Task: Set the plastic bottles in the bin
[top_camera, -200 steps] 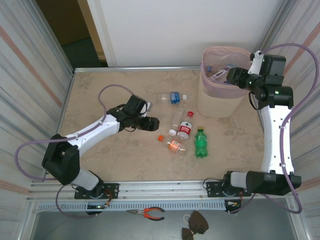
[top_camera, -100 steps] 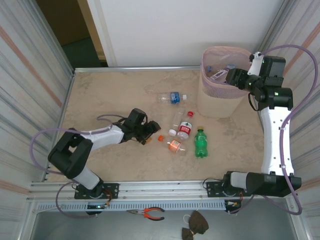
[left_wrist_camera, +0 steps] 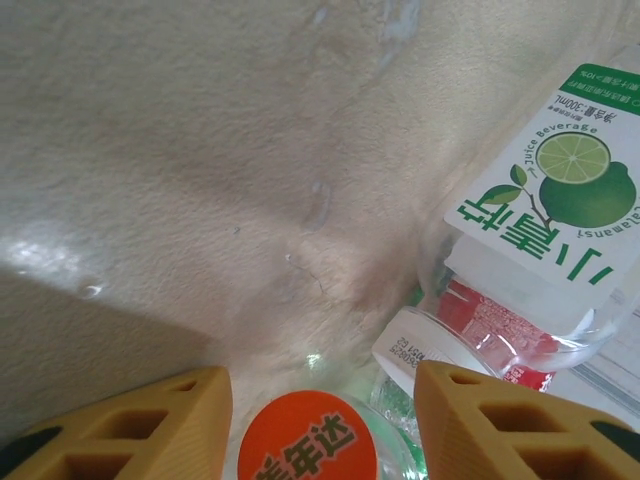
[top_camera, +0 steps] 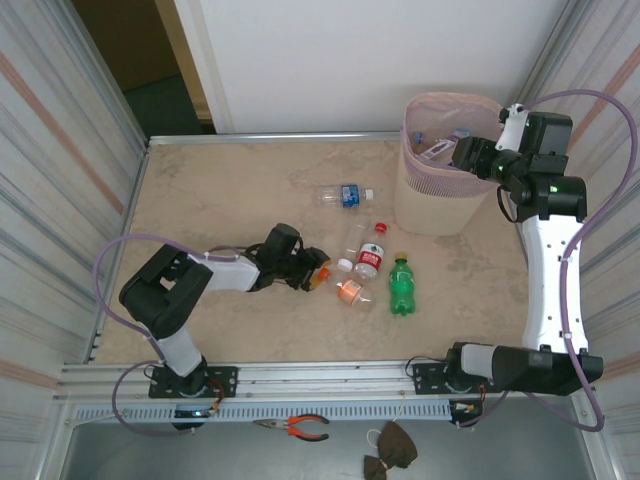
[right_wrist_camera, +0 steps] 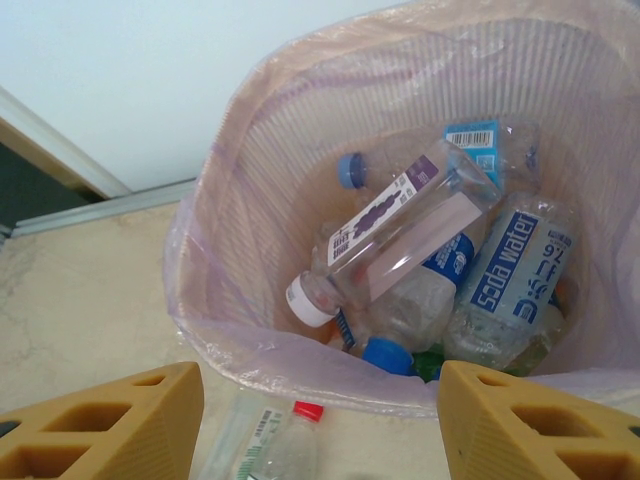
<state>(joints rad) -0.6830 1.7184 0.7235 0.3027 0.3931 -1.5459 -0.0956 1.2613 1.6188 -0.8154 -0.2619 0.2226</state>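
Left pincer (left_wrist_camera: 315,400), spread and empty, straddles the orange-capped bottle (left_wrist_camera: 308,455) lying on the table (left_wrist_camera: 200,150). The bottle's long axis seems to run on from my approach. A second ago I stood well short. Farther off, right pincer (right_wrist_camera: 320,395) hangs open over the bin (right_wrist_camera: 250,140), unmoved.

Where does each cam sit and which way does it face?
Top external: above and behind, looking down; left arm and right arm show.
Left wrist: low over the table, its fingers flanking the orange cap.
Right wrist: above the bin, looking in; own fingers at bottom corners.
Shared: top and right wrist see the bin.
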